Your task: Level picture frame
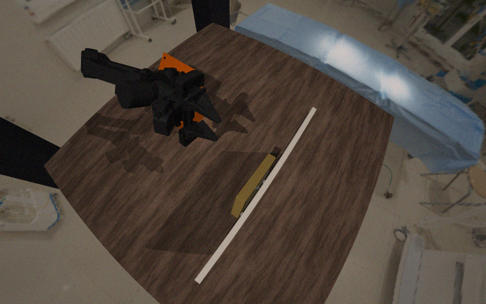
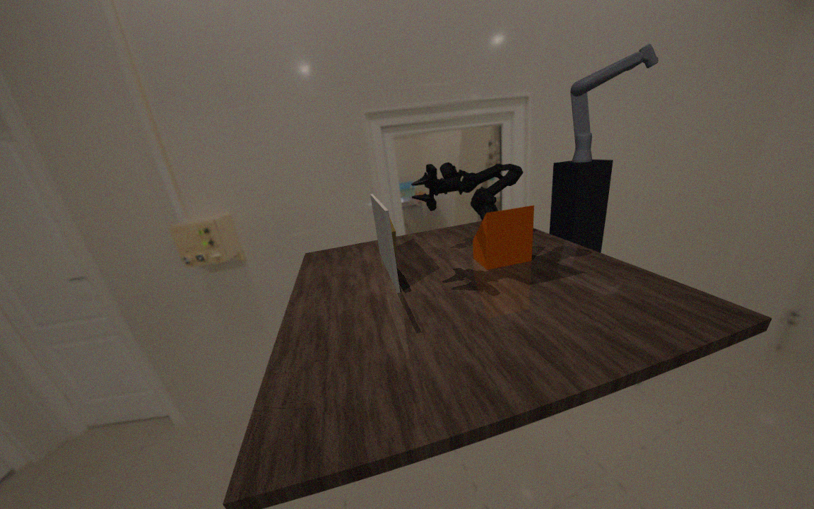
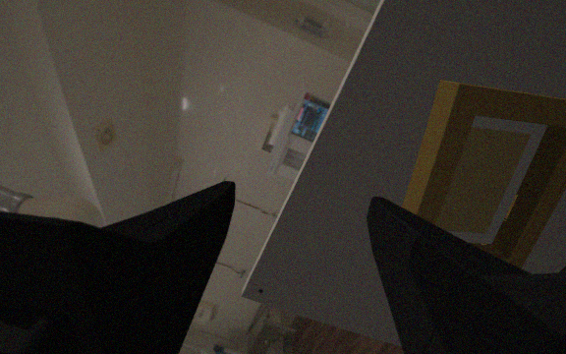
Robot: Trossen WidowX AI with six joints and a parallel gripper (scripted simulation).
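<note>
Here the gripper (image 1: 209, 124) is partly open, with nothing between its fingers. It floats in the air above the table (image 1: 312, 211), pointing at the wall (image 1: 260, 192), but well apart from it. The yellow frame (image 1: 250, 185) hangs on the wall's near side, and in the wrist view it looks tilted. Nothing sits between the gripper and the frame. An orange block (image 2: 503, 237) stands under the arm (image 2: 473, 180). A dark post (image 2: 579, 202) stands at the table's far edge.
</note>
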